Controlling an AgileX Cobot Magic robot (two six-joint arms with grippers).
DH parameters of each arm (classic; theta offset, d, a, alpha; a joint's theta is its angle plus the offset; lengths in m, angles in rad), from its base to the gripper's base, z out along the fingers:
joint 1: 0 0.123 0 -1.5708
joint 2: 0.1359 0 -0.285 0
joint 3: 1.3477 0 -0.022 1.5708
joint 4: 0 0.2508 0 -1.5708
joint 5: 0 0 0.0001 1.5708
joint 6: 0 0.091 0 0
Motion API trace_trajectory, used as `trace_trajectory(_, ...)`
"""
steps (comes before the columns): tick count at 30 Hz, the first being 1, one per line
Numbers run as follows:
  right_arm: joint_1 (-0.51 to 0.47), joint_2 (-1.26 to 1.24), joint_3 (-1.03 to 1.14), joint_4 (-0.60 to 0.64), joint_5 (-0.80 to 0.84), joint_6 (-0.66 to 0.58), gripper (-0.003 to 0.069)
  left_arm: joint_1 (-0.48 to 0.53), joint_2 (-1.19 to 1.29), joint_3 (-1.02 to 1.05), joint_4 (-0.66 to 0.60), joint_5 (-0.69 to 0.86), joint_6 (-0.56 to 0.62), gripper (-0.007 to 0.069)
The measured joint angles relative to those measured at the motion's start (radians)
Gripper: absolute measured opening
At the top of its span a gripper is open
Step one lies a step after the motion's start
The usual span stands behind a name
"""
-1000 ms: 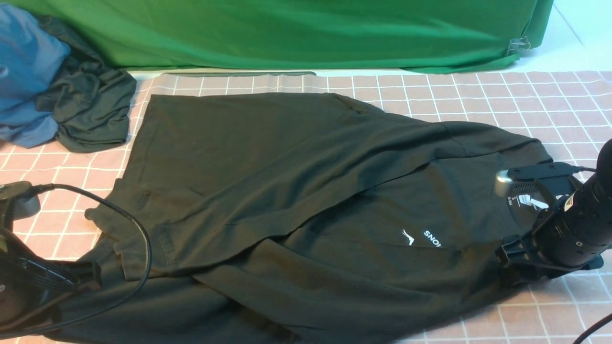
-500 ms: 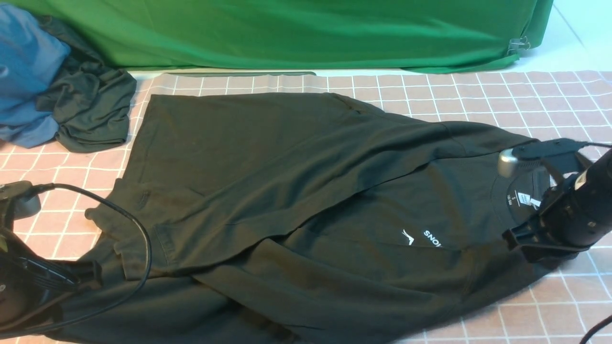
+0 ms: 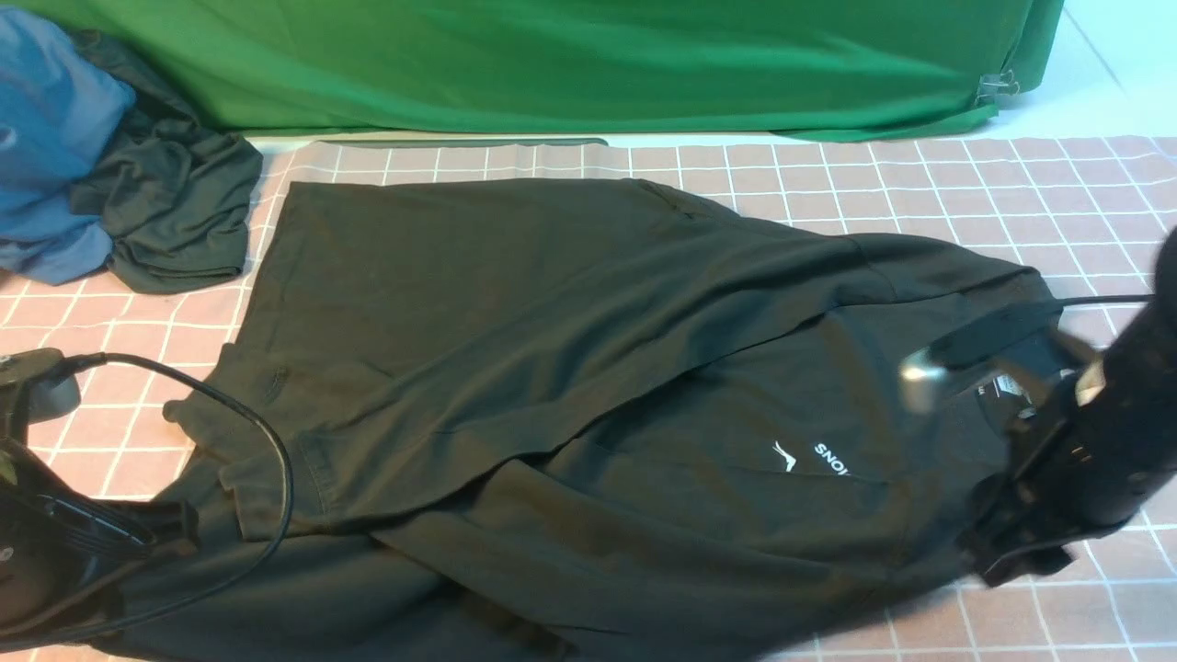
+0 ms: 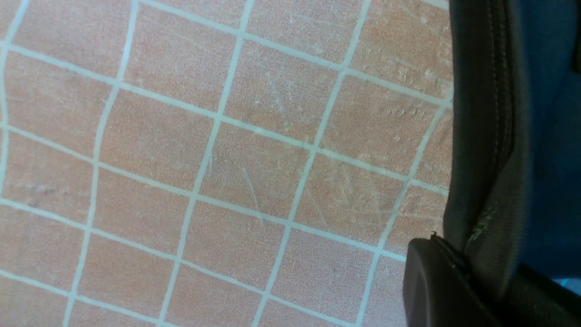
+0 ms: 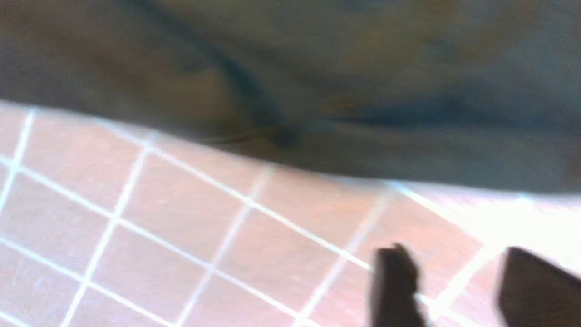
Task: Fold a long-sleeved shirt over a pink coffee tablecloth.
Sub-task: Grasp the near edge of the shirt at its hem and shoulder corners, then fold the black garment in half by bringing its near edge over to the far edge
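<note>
One large black crew-neck long-sleeved shirt (image 3: 515,303) lies spread on one wide dusty-pink tablecloth (image 3: 919,184) with a thin white grid. The shirt fills the middle of the front view, its collar toward 3 o'clock and its hem toward 9 o'clock. One sleeve is folded diagonally across the body, and the small white lettering (image 3: 832,460) sits below that fold.

There are two grippers. The left gripper (image 3: 156,538), at 8 o'clock, is closed narrow on a stitched edge of the shirt; the left wrist view shows that dark edge running in beside its black finger (image 4: 435,281). One black cable (image 3: 276,460) loops over the shirt's corner there. The right gripper (image 5: 458,295), at 4 o'clock by the collar end, is blurred in the front view. In its wrist view the two fingers stand well apart over bare pink cloth, holding nothing, just beside the shirt's edge.

Two other garments are heaped at 10 o'clock: one blue garment (image 3: 46,138) and one dark grey-green garment (image 3: 175,211). One plain bright green cloth (image 3: 598,64) runs across at 12 o'clock.
</note>
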Motion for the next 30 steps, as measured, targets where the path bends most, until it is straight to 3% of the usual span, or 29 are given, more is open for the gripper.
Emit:
trace_trajectory(1, 0.029, 0.013, 0.0, 0.0, -0.009, -0.026, 0.0511, 0.0, 0.0, 0.0, 0.0, 0.0, 0.0, 0.0048)
trace_trajectory(4, 0.088, 0.048, 0.0, -0.005, -0.028, -0.103, 0.057, 0.0, 0.0, 0.0, 0.0, -0.002, 0.004, 0.0048)
trace_trajectory(14, 0.146, 0.174, 0.0, -0.025, -0.164, -0.147, 0.0554, 0.0, 0.0, 0.0, 0.0, -0.004, 0.007, 0.0048)
trace_trajectory(17, 0.146, 0.178, 0.0, -0.029, -0.195, -0.151, 0.0482, 0.0, 0.0, 0.0, 0.0, -0.006, 0.007, 0.0048)
trace_trajectory(21, 0.146, 0.178, 0.0, -0.032, -0.229, -0.169, 0.0168, 0.0, 0.0, 0.0, -0.006, -0.025, 0.007, 0.0048)
trace_trajectory(23, 0.146, 0.178, 0.0, -0.032, -0.232, -0.17, 0.0078, 0.0, 0.0, 0.0, -0.019, -0.031, 0.007, 0.0048)
trace_trajectory(30, 0.146, 0.133, -0.008, -0.033, -0.107, -0.165, 0.0065, 0.0, 0.0, 0.0, -0.02, -0.026, 0.007, 0.0048)
